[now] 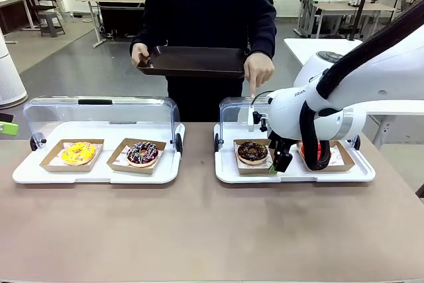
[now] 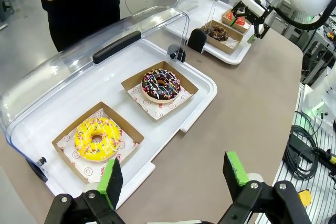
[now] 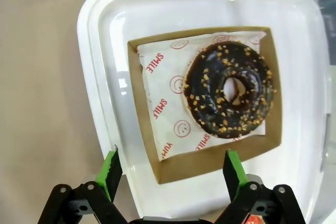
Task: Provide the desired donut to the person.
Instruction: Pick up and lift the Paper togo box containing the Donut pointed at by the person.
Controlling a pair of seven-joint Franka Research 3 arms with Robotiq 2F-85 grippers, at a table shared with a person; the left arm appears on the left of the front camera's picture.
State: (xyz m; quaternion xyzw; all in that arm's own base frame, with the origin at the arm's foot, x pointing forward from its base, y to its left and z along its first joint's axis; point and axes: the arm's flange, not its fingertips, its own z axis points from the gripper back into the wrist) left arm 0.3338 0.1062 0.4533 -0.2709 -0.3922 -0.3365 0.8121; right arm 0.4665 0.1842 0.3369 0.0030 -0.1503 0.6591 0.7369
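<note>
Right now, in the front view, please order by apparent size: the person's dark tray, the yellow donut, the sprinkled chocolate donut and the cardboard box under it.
1. dark tray, though farthest away
2. cardboard box
3. yellow donut and sprinkled chocolate donut: alike, not ranked

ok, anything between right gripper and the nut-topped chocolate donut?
Nothing visible. The clear lid is swung up behind the donut, and the right gripper hangs open over its cardboard tray's near edge.

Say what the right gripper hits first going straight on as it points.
Likely the near wall of the cardboard tray holding the chocolate donut, by its corner; the right gripper is open, depth unclear.
</note>
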